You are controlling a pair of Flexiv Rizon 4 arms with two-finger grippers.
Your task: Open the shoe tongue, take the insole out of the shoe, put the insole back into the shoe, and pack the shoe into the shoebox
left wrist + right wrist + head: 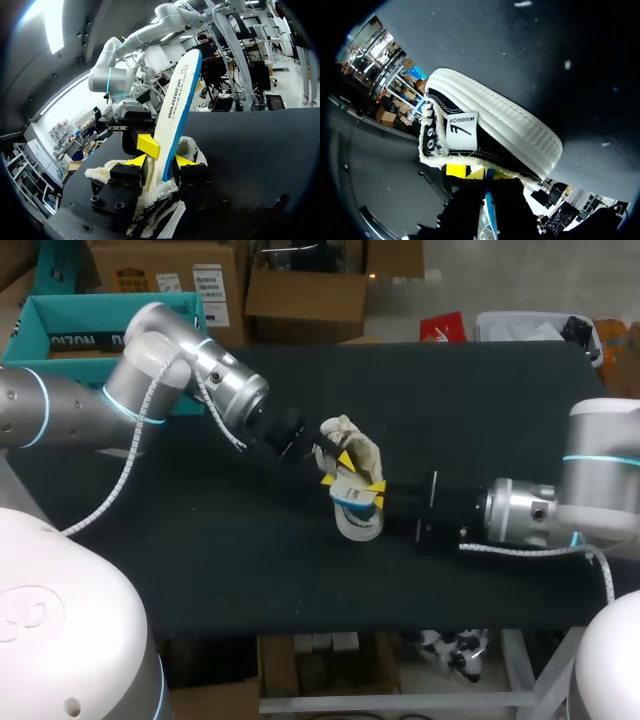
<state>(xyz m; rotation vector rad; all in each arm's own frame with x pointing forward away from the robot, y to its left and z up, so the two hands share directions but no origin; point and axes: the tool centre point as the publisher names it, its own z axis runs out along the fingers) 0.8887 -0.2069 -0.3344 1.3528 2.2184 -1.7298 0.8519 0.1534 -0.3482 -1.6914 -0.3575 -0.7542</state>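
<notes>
Right gripper clamped on insole from shoe's 4 o'clock. Left gripper, from 10, open around it. Risk: opposed pulls buckling insole, tipping shoe.

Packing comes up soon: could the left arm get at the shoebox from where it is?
Probably yes. The shoebox lies open just behind the left arm, with nothing in view between them; but the left gripper is occupied at the shoe.

Counted at one black table: one shoe, one insole, one teal shoebox. Two robot arms, left arm and right arm; two grippers, left gripper and right gripper, one per arm.
</notes>
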